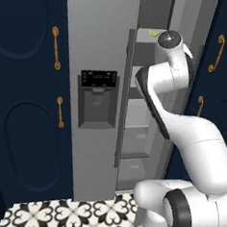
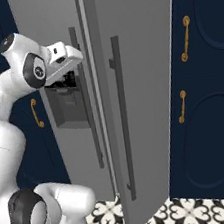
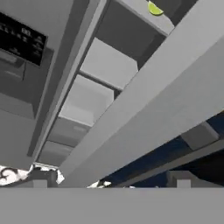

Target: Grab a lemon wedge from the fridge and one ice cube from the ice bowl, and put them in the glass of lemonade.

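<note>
The fridge is tall and light grey, with a dark dispenser panel on its left door. Its right door stands ajar, and pale inner shelves show in the gap. The lemon wedge, tiny and yellow-green, lies on a high shelf. In the hand view the lemon wedge is at the top edge, beyond the door's grey edge. My gripper is open and empty, its fingertips wide apart, in front of the door gap and well below the wedge.
Navy cabinets with gold handles flank the fridge on both sides. The fridge doors carry long dark vertical handles. Black-and-white patterned floor tiles lie in front of the base.
</note>
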Motion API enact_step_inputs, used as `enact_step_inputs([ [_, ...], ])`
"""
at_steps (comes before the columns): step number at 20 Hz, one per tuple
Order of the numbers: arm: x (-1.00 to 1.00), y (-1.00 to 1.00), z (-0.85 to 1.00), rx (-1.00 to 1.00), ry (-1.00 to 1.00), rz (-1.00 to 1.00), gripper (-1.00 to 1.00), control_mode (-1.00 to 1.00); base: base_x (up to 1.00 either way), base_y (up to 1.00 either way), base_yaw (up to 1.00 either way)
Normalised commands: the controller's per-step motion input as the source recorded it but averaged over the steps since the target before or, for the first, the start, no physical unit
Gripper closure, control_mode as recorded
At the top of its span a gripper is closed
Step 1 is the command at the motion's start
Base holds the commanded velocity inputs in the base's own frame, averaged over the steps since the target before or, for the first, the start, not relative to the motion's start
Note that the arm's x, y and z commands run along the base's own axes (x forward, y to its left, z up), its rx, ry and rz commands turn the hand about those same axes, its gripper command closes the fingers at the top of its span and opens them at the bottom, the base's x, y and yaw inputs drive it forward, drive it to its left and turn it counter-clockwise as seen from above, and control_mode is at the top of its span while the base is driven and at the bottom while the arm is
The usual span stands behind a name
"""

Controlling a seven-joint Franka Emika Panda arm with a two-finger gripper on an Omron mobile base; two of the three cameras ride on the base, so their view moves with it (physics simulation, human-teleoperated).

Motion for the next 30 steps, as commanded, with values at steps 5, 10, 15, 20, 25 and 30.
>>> enact_step_inputs([
  [5, 0.96, 0.56, -0.3, -0.49, 0.23, -0.31, -1.0, -1.0, 0.0, 0.0, 0.0],
  [10, 0.98, -0.09, -0.45, -0.24, 0.17, -0.06, -1.0, -1.0, 0.0, 0.0, 0.0],
  [15, 0.63, -0.74, -0.45, -0.05, 0.14, 0.0, -1.0, -1.0, 0.0, 0.0, 0.0],
  [20, 0.02, -0.65, -0.17, -0.05, 0.07, 0.0, -1.0, -1.0, 0.0, 0.0, 0.0],
  [25, 0.24, 0.0, -0.02, -0.08, 0.08, 0.2, -1.0, -1.0, 0.0, 0.0, 0.0],
  [30, 0.36, -0.09, -0.09, -0.07, 0.08, 0.2, -1.0, -1.0, 0.0, 0.0, 0.0],
])
